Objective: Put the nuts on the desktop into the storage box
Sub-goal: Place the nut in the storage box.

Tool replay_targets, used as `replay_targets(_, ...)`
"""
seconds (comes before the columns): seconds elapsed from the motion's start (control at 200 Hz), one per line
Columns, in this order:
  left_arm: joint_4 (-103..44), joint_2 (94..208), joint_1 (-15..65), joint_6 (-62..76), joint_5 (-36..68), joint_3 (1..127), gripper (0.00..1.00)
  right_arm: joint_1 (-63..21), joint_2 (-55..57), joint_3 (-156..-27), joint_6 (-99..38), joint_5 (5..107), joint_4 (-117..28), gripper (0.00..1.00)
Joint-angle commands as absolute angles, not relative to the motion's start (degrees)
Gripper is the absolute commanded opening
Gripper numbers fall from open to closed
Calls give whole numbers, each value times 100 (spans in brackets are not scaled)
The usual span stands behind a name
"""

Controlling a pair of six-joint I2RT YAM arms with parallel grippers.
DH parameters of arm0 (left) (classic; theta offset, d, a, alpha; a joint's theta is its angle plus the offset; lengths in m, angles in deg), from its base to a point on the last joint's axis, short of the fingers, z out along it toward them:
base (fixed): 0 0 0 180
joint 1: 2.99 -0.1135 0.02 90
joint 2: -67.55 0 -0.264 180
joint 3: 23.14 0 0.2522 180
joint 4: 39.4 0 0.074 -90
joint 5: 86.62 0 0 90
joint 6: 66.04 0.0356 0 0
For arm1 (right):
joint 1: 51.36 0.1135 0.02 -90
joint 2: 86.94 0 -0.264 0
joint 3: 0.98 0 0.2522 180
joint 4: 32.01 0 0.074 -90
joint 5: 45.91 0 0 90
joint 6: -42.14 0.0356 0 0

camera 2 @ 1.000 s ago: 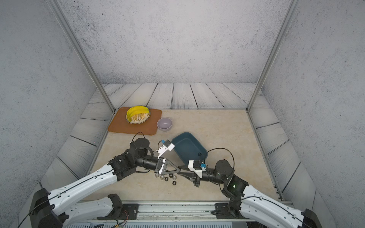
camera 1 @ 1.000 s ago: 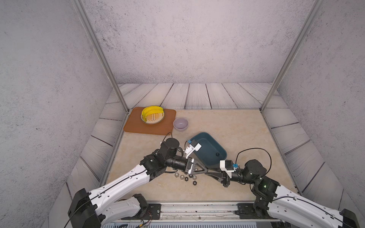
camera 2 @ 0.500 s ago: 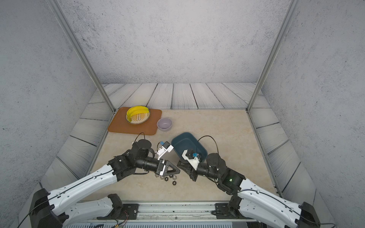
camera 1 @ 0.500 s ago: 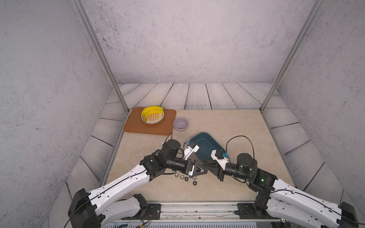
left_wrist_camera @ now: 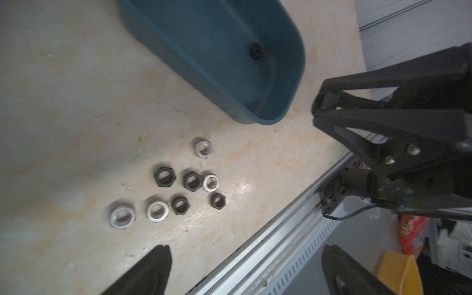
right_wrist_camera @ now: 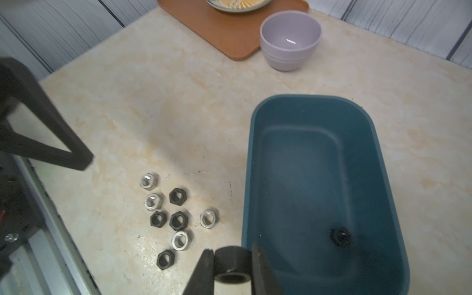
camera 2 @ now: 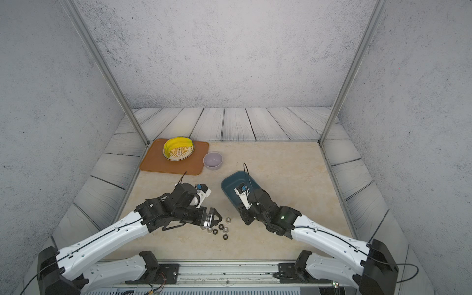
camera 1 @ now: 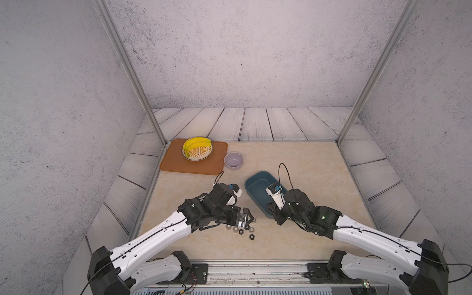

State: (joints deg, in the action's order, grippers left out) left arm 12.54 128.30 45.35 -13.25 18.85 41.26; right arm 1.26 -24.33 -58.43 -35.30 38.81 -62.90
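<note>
The right gripper point(right_wrist_camera: 232, 251) clamps a black nut point(right_wrist_camera: 232, 265) over the near end of the box point(right_wrist_camera: 249, 158), where a lone nut point(right_wrist_camera: 339, 236) lies on the floor. The left gripper point(left_wrist_camera: 245, 249) hangs with jaws spread wide above eight nuts point(left_wrist_camera: 191, 180), four black and four silver, clustered on the desktop point(left_wrist_camera: 63, 102) just beside the box.

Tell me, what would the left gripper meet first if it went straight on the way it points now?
Probably the loose nuts on the desktop, lying just ahead of the left gripper with its jaws open. The storage box comes only beyond them; depth is unclear.
</note>
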Motion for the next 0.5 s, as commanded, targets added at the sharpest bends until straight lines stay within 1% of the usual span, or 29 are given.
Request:
replay_targets(0.0,2130,12878,4509,-1190,839,4318,98,56,-2080,-6230,-3325,3370,-6819,8)
replay_targets(0.2,2545,13004,4500,-1095,422,4369,98,-273,-1122,-6954,-3163,3395,-7398,8)
replay_targets(0.32,2625,13025,4499,-1042,275,4369,98,-587,-583,-7371,-3150,3627,-7714,8)
replay_targets(0.495,2609,13040,4492,-996,202,4272,98,-1045,87,-7698,-3307,3829,-7776,8)
